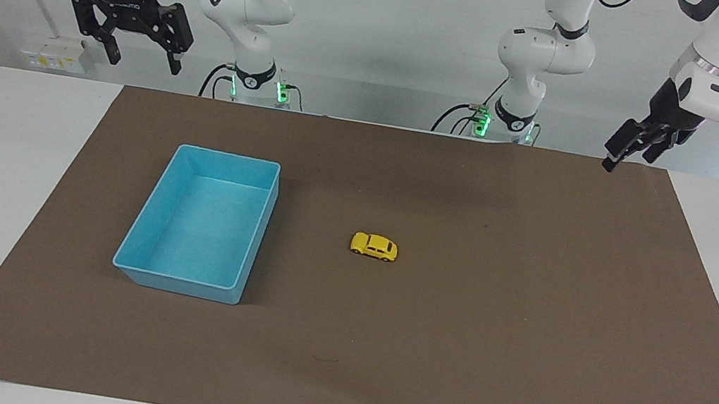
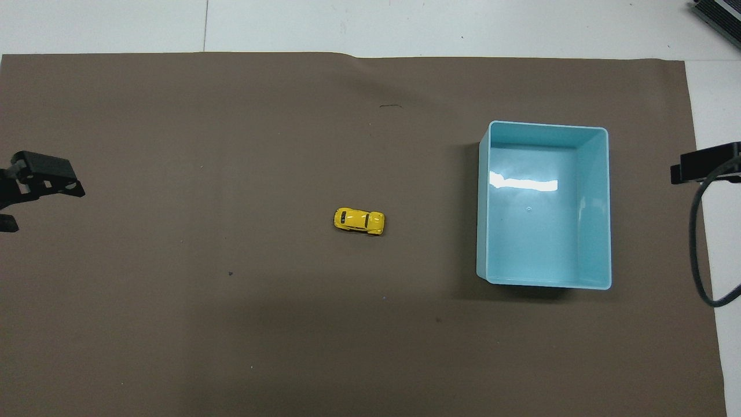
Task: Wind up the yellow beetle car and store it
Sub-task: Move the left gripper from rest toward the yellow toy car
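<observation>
**Little car waits, both pincers up and empty**

The left gripper (image 1: 626, 148) hangs up high over the edge of the brown mat (image 1: 520, 368) at the left arm's end of the table. It is turned sideways and holds nothing. Its jaws stand wide apart. The right gripper (image 1: 130, 46) waits up high at the right arm's end, above the table edge by the robots. Its fingers are spread wide too, and it is empty.

The yellow beetle car (image 1: 374, 246) sits on its wheels near the middle of the mat, well apart from both grippers. The light blue bin (image 1: 144, 237) stands beside it, toward the right arm's end, with nothing in it.

The car looks tiny, hard and light. Its round shiny roof would likely slip out of a pinch. The flat sides, just above the wheels, look like the best place to hold it. It may roll away if bumped, so a soft touch from straight above seems wise.
</observation>
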`<state>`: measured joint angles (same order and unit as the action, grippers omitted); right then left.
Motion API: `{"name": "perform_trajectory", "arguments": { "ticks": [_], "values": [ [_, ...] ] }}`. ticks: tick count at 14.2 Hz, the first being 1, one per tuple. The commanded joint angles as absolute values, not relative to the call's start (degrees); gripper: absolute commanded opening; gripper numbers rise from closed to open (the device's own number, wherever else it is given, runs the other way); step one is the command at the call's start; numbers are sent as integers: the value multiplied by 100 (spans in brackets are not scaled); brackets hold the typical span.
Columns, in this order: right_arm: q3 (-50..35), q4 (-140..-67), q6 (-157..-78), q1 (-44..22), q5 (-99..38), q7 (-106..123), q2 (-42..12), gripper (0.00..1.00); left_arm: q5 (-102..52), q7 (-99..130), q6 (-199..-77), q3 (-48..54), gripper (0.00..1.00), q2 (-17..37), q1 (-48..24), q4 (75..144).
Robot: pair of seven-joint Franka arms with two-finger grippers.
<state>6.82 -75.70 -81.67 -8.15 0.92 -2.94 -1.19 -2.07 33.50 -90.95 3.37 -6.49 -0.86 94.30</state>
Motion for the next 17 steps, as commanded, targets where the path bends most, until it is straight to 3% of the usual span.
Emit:
{"name": "perform_trajectory", "arguments": {
  "ticks": [1, 7, 11, 17],
  "values": [
    [721, -7585, -8130, -817, 0, -185, -62, 100, -272, 5022, -9316, 272, 100, -598, -281, 9553],
    [721, -7585, -8130, -809, 0, -185, -62, 100, -554, 7731, -9553, 264, 100, -580, -290, 9939],
    [721, -7585, -8130, -809, 0, -185, -62, 100, -765, 8305, -9677, 272, 100, -571, -316, 10151],
    [721, -7585, -8130, -809, 0, -185, -62, 100, -695, 9726, -10176, 264, 100, -125, -1369, 10081]
  ]
}}
